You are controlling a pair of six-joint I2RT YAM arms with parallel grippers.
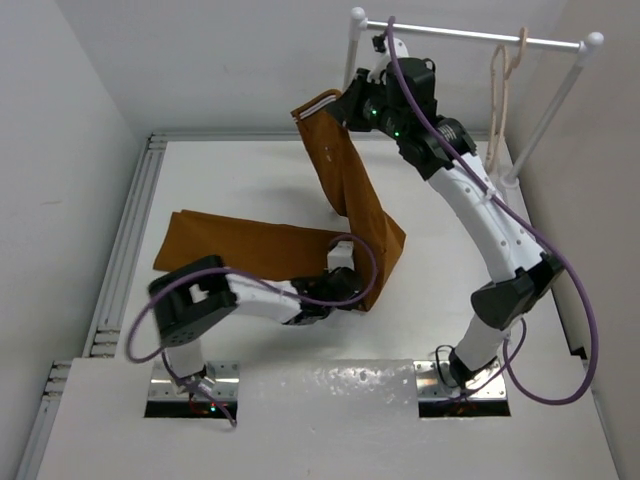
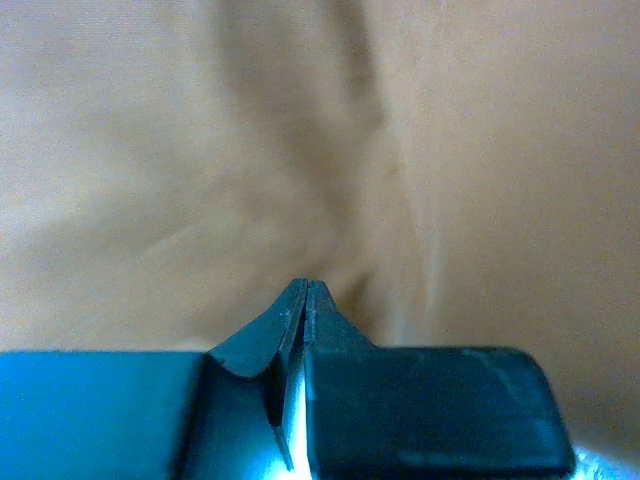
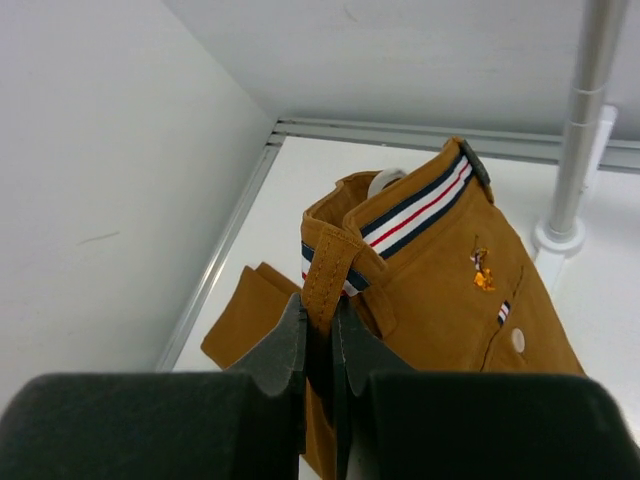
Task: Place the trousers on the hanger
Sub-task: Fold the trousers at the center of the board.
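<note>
Left pincer (image 2: 305,292) fills the foreground of its wrist view: fingers together, tips against the trousers (image 2: 300,150). Whether any cloth is pinched cannot be told. On the other arm, the right pincer (image 3: 320,312) is clamped on cloth at the striped waistband, held high near the rail (image 1: 470,36). From that grip the trousers hang down to a fold beside the left pincer, then lie flat across the worktop (image 1: 240,180) toward the left wall. Beyond, the hanger (image 1: 503,100) hangs by its hook from the rail, right of the raised waistband and apart from the trousers.
</note>
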